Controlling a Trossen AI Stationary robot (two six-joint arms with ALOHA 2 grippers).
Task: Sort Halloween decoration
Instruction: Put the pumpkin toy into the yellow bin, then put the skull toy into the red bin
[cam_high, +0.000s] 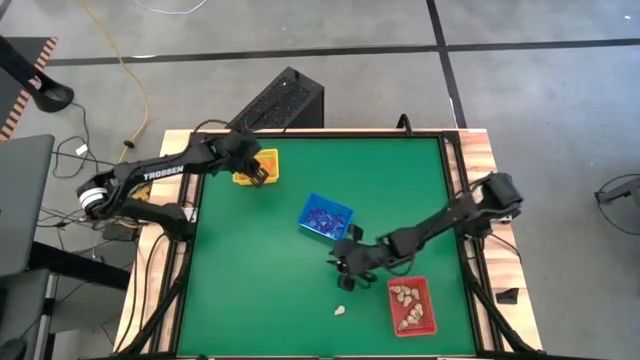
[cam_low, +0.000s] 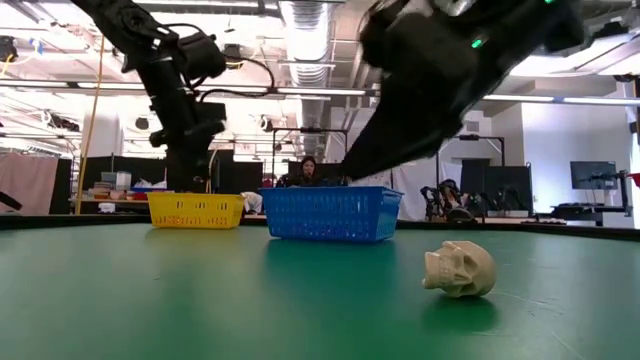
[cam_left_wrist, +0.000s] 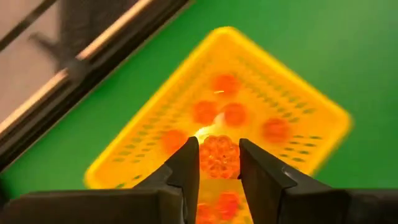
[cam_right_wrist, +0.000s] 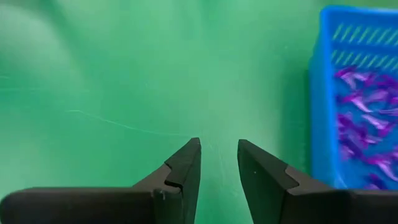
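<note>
My left gripper (cam_left_wrist: 219, 163) hangs over the yellow tray (cam_high: 255, 166), shut on an orange pumpkin trinket (cam_left_wrist: 219, 155). Several more orange trinkets (cam_left_wrist: 235, 114) lie in that tray. My right gripper (cam_right_wrist: 219, 163) is open and empty above bare green mat, just near-right of the blue tray (cam_high: 325, 217), which holds purple trinkets (cam_right_wrist: 364, 106). A cream skull trinket (cam_high: 341, 310) rests on the mat near the table's near edge; the low view shows the skull (cam_low: 458, 268) lying on its side. The red tray (cam_high: 412, 305) holds cream trinkets. My left gripper pinches the orange pumpkin trinket by its two opposite sides (cam_left_wrist: 205, 157) between both fingers. The fingers come from above, pointing down at the yellow tray (cam_left_wrist: 186, 81). The trinket is lifted clear of the tray's contents.
The three trays sit on a green mat (cam_high: 250, 270) framed by a wooden table edge. Open mat lies on the near-left side. A person (cam_low: 307, 170) and room equipment show beyond the far edge in the low view.
</note>
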